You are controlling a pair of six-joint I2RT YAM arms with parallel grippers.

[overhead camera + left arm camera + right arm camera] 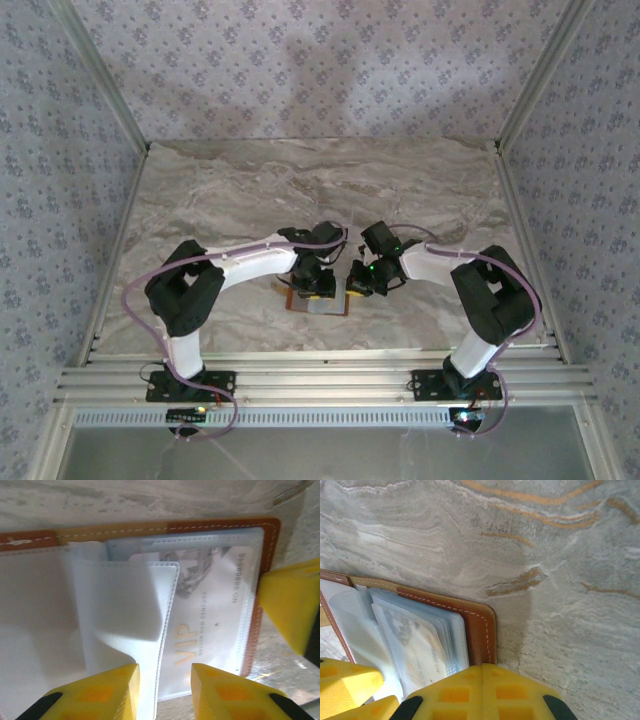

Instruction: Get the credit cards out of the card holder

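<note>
Yellow fingertips (pixel 100 692) of the left gripper (pixel 165 685) sit right at the lens, spread apart, and the lower edge of a loose clear plastic sleeve (pixel 125 605) runs down into the gap between them, with nothing pinched as far as I can see. Under that lies the card holder (pixel 270 530), flat and folded open on the marble table (pixel 545 555), brown border up. Over at the holder's right edge, the right gripper (pixel 482 690) has its jaws pressed together, tips down on the brown border, apparently pinning it. Now the score: a pale VIP card (pixel 215 605) is tucked fully inside its sleeve on the holder's right panel, and no card lies on the table beside the holder. A dark card I cannot make out. So the holder is open and braced, but, by my reading, every card is left to pull.
</note>
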